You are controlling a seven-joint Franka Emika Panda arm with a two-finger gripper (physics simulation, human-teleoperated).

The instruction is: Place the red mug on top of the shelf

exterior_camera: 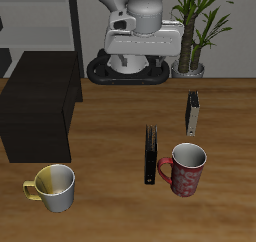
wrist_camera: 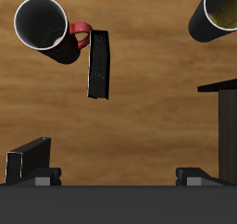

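Overhead, arm raised at table's back, tool (wrist_camera: 118, 179) facing down, red mug (exterior_camera: 187, 170) w/ table below.

The robot arm (exterior_camera: 140, 21) is glossy white with rounded, bulbous segments, dark grey bands at the joints and a black panel at about 9 o'clock on its body. It rises from a flat black rounded base plate (exterior_camera: 128, 73). Its gripper (wrist_camera: 118, 179) parts look matte black.

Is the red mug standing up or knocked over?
Standing up. The red mug sits on its base on the table, its round opening facing up, by a dark book.
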